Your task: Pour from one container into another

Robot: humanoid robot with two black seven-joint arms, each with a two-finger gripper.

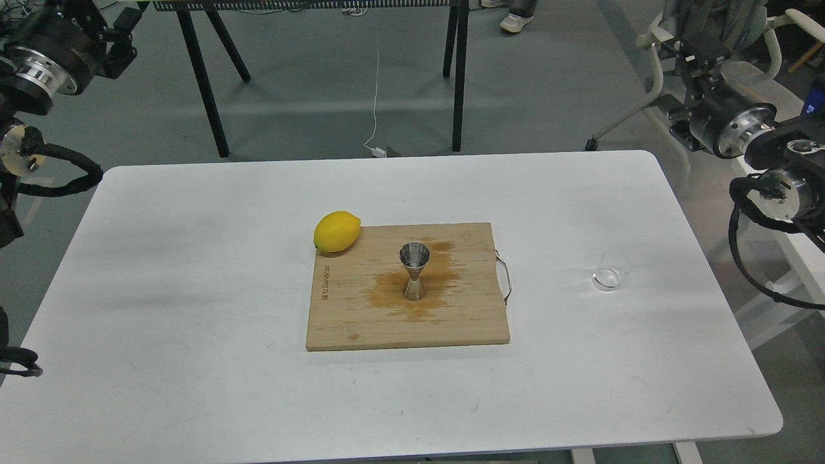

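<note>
Jigger (414, 271) stood mid-frame on wet board (361, 322), lemon (336, 231) touching board's upper-left corner, glass tumbler (607, 273) far right, left gripper (122, 32) and right gripper (683, 48) up high, fingers too unclear to tell

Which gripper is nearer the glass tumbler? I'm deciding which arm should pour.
Right. The right gripper hangs beyond the table's far right corner, well back from the glass tumbler; the left gripper is far across, upper left.

Both your arms are raised at the sides.
Your left gripper (122, 29) and right gripper (677, 48) hang high, empty; finger spread unclear.
</note>
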